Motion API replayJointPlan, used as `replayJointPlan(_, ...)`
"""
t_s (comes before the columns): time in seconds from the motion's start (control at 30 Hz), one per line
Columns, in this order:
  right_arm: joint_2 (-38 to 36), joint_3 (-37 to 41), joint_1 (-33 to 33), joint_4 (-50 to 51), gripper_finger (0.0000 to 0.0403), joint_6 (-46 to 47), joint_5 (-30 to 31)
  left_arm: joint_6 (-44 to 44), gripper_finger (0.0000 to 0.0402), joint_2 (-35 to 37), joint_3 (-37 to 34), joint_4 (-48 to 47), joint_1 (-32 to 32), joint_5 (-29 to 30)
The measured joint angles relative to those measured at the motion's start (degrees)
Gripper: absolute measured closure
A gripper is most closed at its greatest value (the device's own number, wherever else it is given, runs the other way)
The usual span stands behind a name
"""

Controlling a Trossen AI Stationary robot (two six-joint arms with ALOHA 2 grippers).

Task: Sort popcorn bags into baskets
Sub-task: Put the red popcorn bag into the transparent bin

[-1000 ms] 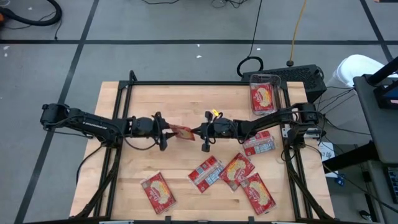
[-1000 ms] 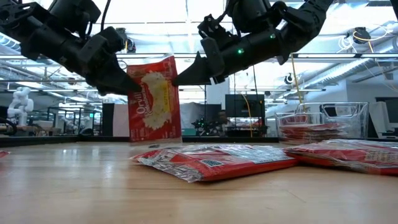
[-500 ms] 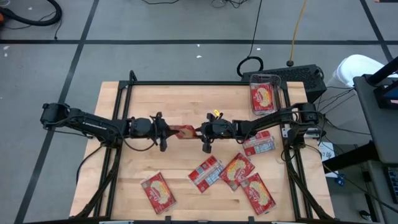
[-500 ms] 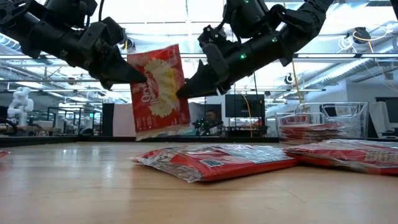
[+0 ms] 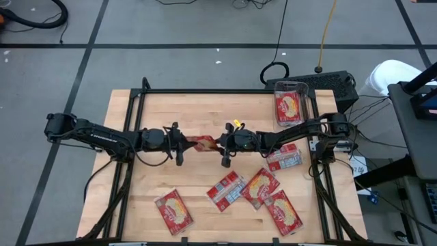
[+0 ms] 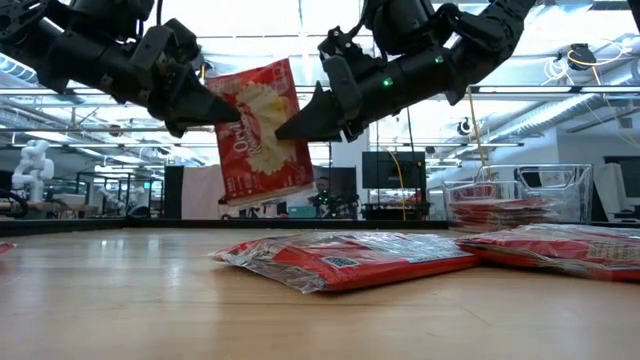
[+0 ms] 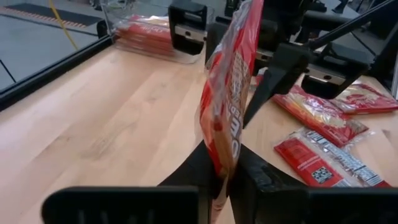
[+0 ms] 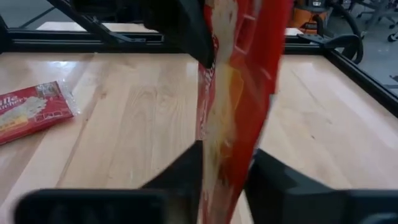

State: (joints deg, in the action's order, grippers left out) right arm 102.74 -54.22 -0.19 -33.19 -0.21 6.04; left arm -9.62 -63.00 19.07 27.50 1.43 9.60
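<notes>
Two pincers met over the middle of your counter (image 5: 157, 116), with one popcorn bag (image 6: 262, 130) hung between them, clear of the wood and tilted; the left pincer (image 6: 228, 112) was clenched on one edge of that red packet; in the left wrist view its dark fingers (image 7: 252, 171) pressed the packet's lower edge from both sides; the right pincer (image 6: 287, 127) came at the packet from the opposite side; its fingers (image 8: 180, 168) stood on either face of the packet, seen edge-on in the right wrist view, and looked to be gripping it, though you could not be sure how firmly.

One clear plastic basket (image 5: 290, 102) sat at the far right corner of the counter, holding at least one red packet (image 5: 288, 106); four more packets lay flat near the front right: one with a grey-white printed back (image 5: 285, 158) just beside the right arm, one (image 5: 226, 190) partly silver-backed, one (image 5: 261, 186) touching it, and one (image 5: 283, 212) nearest the edge; a fifth (image 5: 174, 210) lay alone toward the front left, well apart from the others; in the low view the nearest flat packet (image 6: 345, 260) lay under the raised one.
</notes>
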Motion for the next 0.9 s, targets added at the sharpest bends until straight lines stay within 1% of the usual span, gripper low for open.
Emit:
replayJointPlan(0.1,0.0,0.0,-0.5,0.0,0.0379,0.2,-0.1,0.5,0.0379,0.0,0.0,0.3,0.0,0.1)
replayJointPlan(0.13,-0.1,0.0,-0.6,0.0,0.0389,0.1,-0.1,0.3,0.0377,0.0,0.0,0.3,0.0,0.2)
replayJointPlan(0.2,-0.5,0.0,-1.0,0.2,0.0389,0.1,-0.1,0.1,0.0357,0.0,0.0,1.1,0.1,2.1)
replayJointPlan(0.27,-1.7,0.0,-1.6,2.1,0.0380,0.4,-0.2,2.1,0.0318,0.0,0.0,3.5,1.0,3.0)
replayJointPlan(0.33,-3.4,0.0,-2.4,5.8,0.0377,0.8,-0.3,3.2,0.0270,0.0,0.1,5.1,2.5,5.0)
replayJointPlan(0.47,-9.2,0.0,-4.5,17.4,0.0390,0.6,-0.1,3.3,0.0174,0.0,0.1,5.6,4.6,13.3)
replayJointPlan(0.53,-12.7,0.0,-5.9,22.7,0.0395,0.9,-0.1,3.1,0.0136,0.0,0.1,5.3,4.8,15.4)
replayJointPlan(0.6,-16.5,0.0,-7.4,28.0,0.0395,1.6,0.0,3.0,0.0111,0.0,0.1,4.3,4.6,16.0)
replayJointPlan(0.67,-20.3,0.0,-9.1,32.8,0.0391,2.4,0.0,2.3,0.0098,0.0,0.1,3.1,4.0,16.2)
replayJointPlan(0.73,-24.4,0.0,-11.0,37.0,0.0388,2.4,-0.1,1.8,0.0094,0.0,0.1,2.2,3.6,16.4)
replayJointPlan(0.8,-28.3,0.0,-13.5,40.9,0.0389,2.6,-0.1,1.5,0.0095,0.0,0.1,1.0,3.2,16.4)
replayJointPlan(0.9,-34.4,0.0,-18.7,47.0,0.0392,5.0,-0.1,0.4,0.0108,0.0,0.1,-0.9,3.0,16.4)
